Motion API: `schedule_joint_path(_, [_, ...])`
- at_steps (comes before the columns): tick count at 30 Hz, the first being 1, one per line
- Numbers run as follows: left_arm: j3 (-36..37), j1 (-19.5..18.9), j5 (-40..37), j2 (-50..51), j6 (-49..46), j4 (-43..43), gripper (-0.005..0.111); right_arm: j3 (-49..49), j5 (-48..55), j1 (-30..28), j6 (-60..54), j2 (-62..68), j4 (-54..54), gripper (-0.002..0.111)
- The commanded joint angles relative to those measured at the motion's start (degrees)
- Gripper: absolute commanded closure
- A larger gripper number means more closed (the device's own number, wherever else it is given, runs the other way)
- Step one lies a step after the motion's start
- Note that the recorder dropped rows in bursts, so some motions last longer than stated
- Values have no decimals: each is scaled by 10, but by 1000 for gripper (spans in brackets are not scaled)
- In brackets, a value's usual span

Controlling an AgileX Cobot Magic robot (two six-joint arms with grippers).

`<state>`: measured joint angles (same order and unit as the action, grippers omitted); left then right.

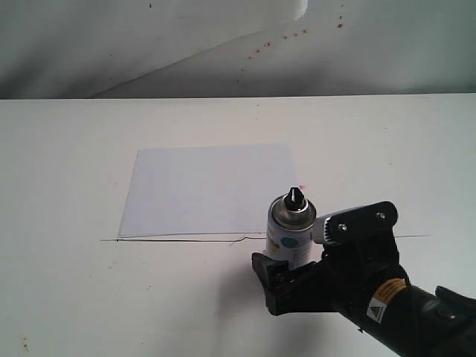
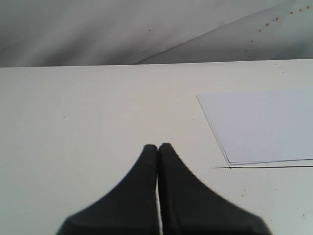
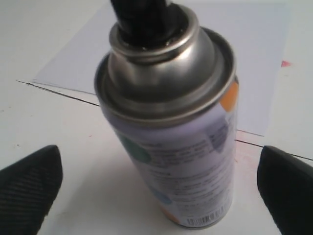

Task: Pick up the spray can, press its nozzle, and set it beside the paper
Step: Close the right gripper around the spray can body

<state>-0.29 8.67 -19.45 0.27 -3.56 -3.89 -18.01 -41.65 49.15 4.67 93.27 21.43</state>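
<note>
Straddling upright spray can [image 1: 291, 229], right pincer [image 3: 157, 193] agape

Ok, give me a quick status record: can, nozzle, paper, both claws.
target: silver-topped spray can with a dotted white label, upright, apparently standing on the white table
top: small black conical nozzle, nothing touching it
sheet: flat white rectangular paper; in the exterior view its near edge lies just behind the can
right: right claw open, one finger on each side of the can, gaps showing
left: left claw shut, empty, off to the paper's side
</note>
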Motion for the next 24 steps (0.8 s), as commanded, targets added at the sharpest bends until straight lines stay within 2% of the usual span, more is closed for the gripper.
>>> schedule_joint_path(1, [3,3,8,-3,1,0,107,-28,8,3,5,3,-6,3])
schedule_joint_path(9, [3,3,8,-3,1,0,107,-55,36,3,2,49,17,3])
schedule_joint_path(24, [3,3,8,-3,1,0,107,-55,-2,0,-10,52,52,3])
